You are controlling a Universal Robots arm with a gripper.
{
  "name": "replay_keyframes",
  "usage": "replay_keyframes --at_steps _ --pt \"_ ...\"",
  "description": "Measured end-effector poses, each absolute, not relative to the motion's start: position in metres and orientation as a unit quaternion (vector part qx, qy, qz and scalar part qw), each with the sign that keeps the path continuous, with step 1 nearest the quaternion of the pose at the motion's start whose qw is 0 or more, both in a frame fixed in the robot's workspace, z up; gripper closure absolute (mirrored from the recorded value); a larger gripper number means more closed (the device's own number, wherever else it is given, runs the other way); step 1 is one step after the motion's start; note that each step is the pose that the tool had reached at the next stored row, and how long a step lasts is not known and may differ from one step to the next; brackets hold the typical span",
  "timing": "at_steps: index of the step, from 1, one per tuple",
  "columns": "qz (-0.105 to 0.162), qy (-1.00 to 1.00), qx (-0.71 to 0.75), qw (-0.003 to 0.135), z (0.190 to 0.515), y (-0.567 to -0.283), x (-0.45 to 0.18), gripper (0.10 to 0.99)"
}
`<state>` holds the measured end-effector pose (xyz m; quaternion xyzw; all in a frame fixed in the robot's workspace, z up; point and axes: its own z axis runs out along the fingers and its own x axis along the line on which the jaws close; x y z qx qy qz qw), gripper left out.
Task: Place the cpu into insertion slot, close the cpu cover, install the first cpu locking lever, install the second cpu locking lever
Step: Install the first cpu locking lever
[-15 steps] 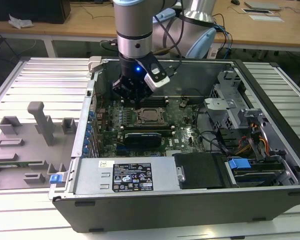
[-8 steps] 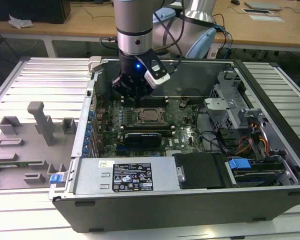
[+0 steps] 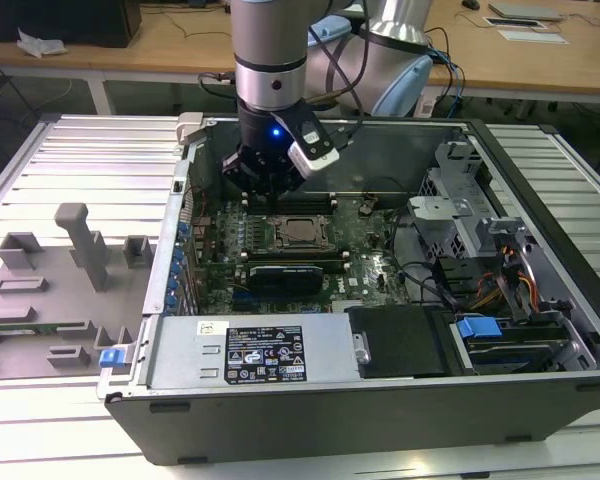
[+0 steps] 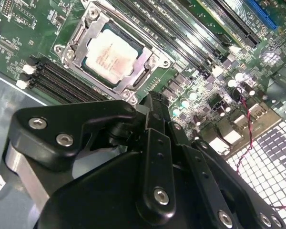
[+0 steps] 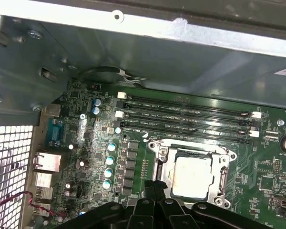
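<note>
The cpu (image 3: 302, 231) (image 4: 112, 53) (image 5: 192, 175) lies flat in its socket on the green motherboard, pale metal top facing up. The cpu cover (image 4: 148, 61) (image 5: 162, 160), a silver frame, lies down around it, and the chip shows through its window. My gripper (image 3: 267, 178) (image 4: 151, 101) (image 5: 155, 187) hangs above the board, a little to the exterior view's left of the socket and farther back. Its black fingertips (image 5: 150, 189) sit together with nothing between them, close to the socket's edge in both wrist views. How the locking levers stand I cannot make out.
The open computer case (image 3: 540, 170) surrounds the board. A power supply (image 3: 250, 350) sits along the front, a drive cage (image 3: 460, 215) on the exterior view's right. Memory slots (image 5: 190, 112) run beside the socket, a long black card (image 3: 285, 272) in front. A grey fixture tray (image 3: 70, 260) stands outside.
</note>
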<state>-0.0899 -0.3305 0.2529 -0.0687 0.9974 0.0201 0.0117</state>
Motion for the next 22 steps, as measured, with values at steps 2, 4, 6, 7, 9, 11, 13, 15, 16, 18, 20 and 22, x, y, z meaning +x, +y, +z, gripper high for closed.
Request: replay_keyframes --at_steps 2,4,6,7,9,11,13,15,16,18,20,22 --pt "0.023 0.997 -0.069 0.013 0.253 -0.330 -0.094 0.980" --pt "0.029 0.997 -0.069 0.019 0.253 -0.330 -0.104 0.980" --pt "0.043 0.996 -0.069 0.026 0.253 -0.330 -0.109 0.980" --pt "0.050 0.996 -0.069 0.029 0.253 -0.330 -0.111 0.980" --pt "0.062 0.995 -0.068 0.035 0.253 -0.330 -0.114 0.980" --pt "0.073 0.994 -0.068 0.040 0.253 -0.330 -0.118 0.980" --pt "0.090 0.993 -0.068 0.045 0.253 -0.330 -0.121 0.980" --pt "0.105 0.991 -0.067 0.049 0.253 -0.330 -0.122 0.980" --pt "0.112 0.990 -0.067 0.051 0.253 -0.330 -0.123 0.980" --pt "0.127 0.988 -0.067 0.054 0.253 -0.330 -0.125 0.980" --pt "0.140 0.986 -0.066 0.057 0.252 -0.330 -0.126 0.980" --pt "0.143 0.986 -0.066 0.057 0.252 -0.330 -0.126 0.980"
